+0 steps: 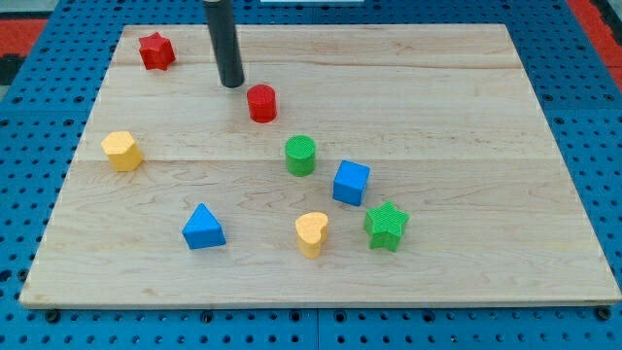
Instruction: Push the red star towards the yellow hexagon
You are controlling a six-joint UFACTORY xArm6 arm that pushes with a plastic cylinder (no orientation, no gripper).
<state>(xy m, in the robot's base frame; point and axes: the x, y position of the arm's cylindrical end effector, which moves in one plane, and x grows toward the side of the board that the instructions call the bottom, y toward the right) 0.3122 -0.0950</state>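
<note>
The red star [155, 51] lies near the board's top left corner. The yellow hexagon [122, 150] sits below it, close to the board's left edge. My tip [231, 85] stands to the right of the red star and a little lower, well apart from it. It is just up-left of a red cylinder [261, 102], with a small gap between them.
A green cylinder [300, 155], a blue cube [351, 183], a green star [386, 226], a yellow heart [312, 233] and a blue triangle [203, 227] lie across the middle and lower board. The wooden board [486, 117] rests on a blue pegboard.
</note>
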